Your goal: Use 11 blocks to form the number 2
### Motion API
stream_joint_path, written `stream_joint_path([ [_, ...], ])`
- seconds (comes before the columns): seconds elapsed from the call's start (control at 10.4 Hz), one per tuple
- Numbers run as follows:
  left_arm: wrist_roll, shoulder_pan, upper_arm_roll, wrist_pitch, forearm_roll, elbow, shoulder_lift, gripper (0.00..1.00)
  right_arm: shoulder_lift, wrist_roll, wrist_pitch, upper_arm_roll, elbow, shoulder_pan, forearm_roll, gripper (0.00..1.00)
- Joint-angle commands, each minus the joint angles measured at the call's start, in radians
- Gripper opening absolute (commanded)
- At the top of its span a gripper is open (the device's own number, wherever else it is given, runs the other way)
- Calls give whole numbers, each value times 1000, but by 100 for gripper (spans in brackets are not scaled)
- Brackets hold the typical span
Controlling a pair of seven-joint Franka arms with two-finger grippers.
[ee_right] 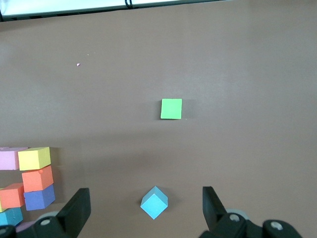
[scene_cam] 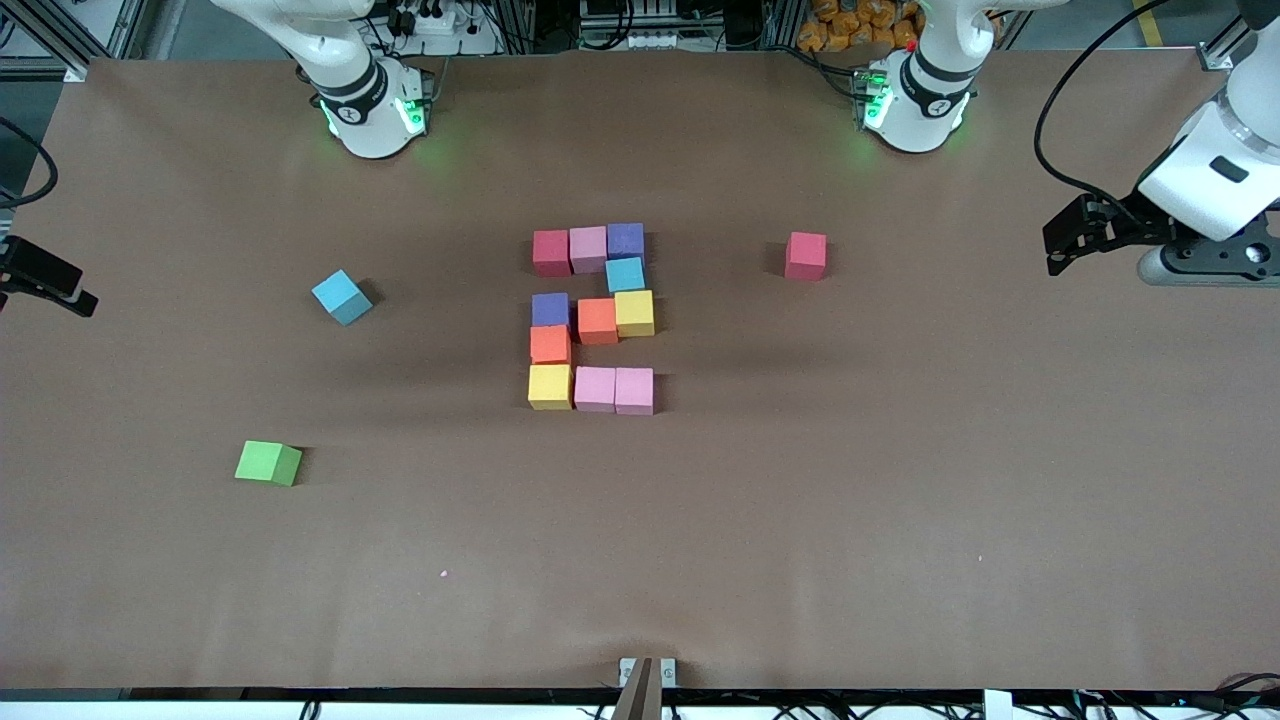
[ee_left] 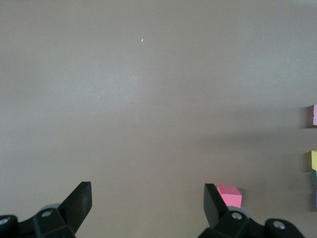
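Observation:
The number 2 stands at the table's middle, made of touching blocks: red, pink, purple; light blue; purple, orange, yellow; orange; yellow, pink, pink. Part of it shows in the right wrist view. My left gripper is open and empty over the left arm's end of the table; its wrist view shows bare table between the fingers. My right gripper is open and empty at the right arm's end; in its wrist view a loose light blue cube lies on the table below it.
Three loose cubes lie apart from the digit: a pinkish-red cube toward the left arm's end, the loose light blue cube and a green cube toward the right arm's end.

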Motion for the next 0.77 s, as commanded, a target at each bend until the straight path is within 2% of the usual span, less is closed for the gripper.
stream_joint_path([
  [0.0,11,30,2,-24,-29,36,13,100,-5,3,2,8,-3,-14,17,100],
  [0.48,-32,32,2,6,-34,30,18,100,-5,4,1,8,-3,-12,15,100],
  [0.67,-32,59,4,8,-105,32,17,100,-5,3,2,8,-3,-14,15,100],
])
